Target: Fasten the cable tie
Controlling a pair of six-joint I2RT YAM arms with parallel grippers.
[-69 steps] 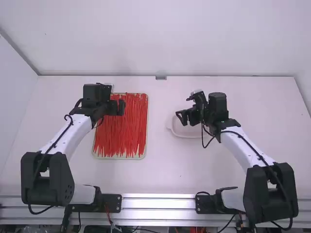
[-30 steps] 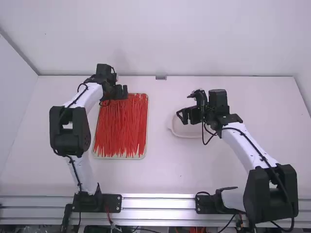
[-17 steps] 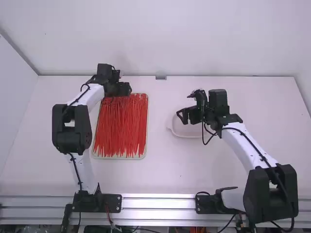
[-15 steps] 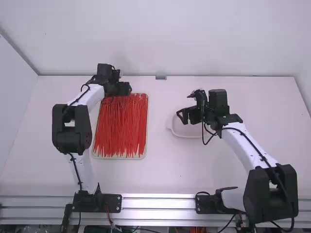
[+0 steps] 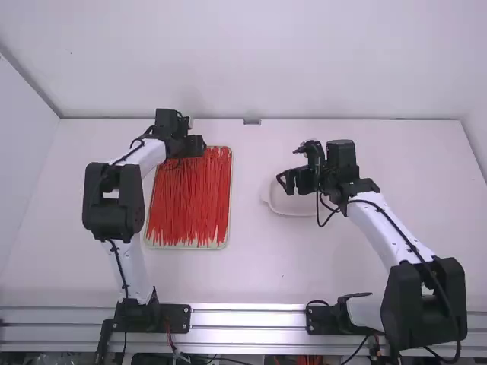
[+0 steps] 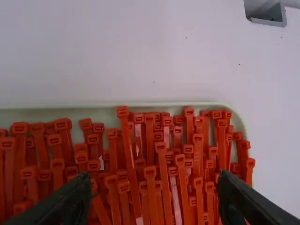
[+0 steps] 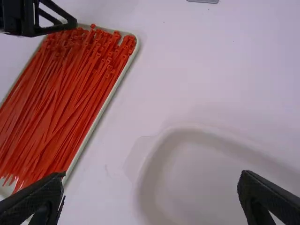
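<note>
Examining the stock, we noted the cable ties (image 5: 190, 199) lay heaped lengthwise in a pale-rimmed tray (image 6: 70, 110) on the surface (image 5: 304, 251), heads bunched at its far end. The left end effector (image 5: 188, 144) hovered over those heads with jaws spread wide, nothing held; the right end effector (image 5: 293, 175) stood likewise spread above a shallow white dish (image 5: 272, 204). We judged each tie light, thin, springy and slick, prone to dragging neighbours; gripping one by its blocky head, or just behind it, seemed soundest.
</note>
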